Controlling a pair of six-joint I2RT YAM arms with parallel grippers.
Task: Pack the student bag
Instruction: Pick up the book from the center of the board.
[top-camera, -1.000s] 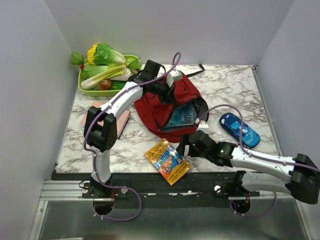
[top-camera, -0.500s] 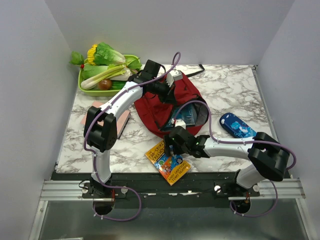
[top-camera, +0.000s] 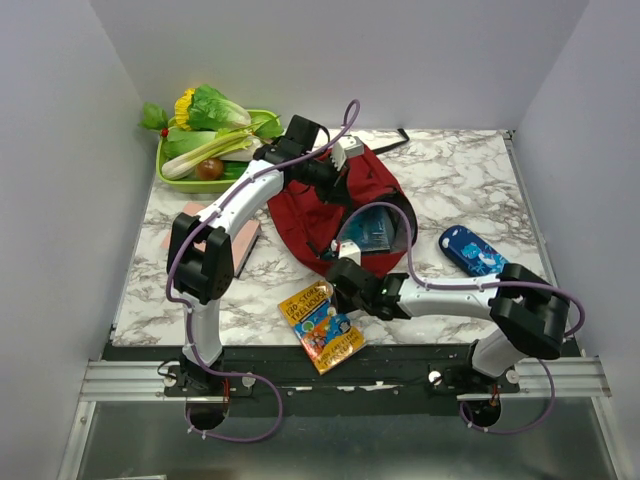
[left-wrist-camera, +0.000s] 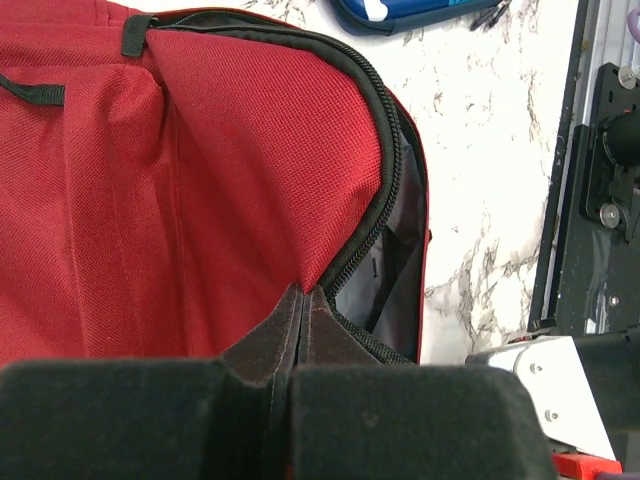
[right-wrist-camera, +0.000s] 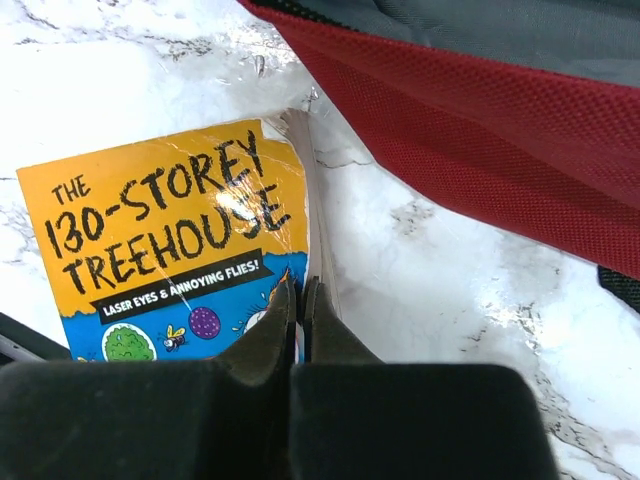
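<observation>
Moved since a second ago: right tool (top-camera: 338, 287), swung in from the right side of the table (top-camera: 460, 180) to the near rim of the bag (top-camera: 335, 215); its fingers, then spread, are now pressed together. Book (top-camera: 325, 325) has slid a little left and turned.

1. Right tool (right-wrist-camera: 302, 300): pinching the book's (right-wrist-camera: 170, 240) long edge, cover on one side of the fingers and page block on the other. Book lies flat on the table (right-wrist-camera: 430, 290), title side up.
2. Bag (right-wrist-camera: 480, 130): dark red, lying on the table just ahead of the right tool, mouth open toward it, close to the book's far corner. A blue flat item (top-camera: 365, 232) shows inside the opening.
3. Left tool (top-camera: 335, 172): at the bag's far side, fingers closed. In the wrist view the left tool (left-wrist-camera: 300, 300) pinches the bag's (left-wrist-camera: 200, 200) red cloth right at the black zip (left-wrist-camera: 375, 190), with grey lining showing beyond.
4. Case (top-camera: 472, 252): blue, on the table right of the right tool, apart from the bag; its end shows past the left tool (left-wrist-camera: 400, 12).
5. Tray (top-camera: 170, 178): green, holding vegetables, left of the left tool at the table's far corner.
</observation>
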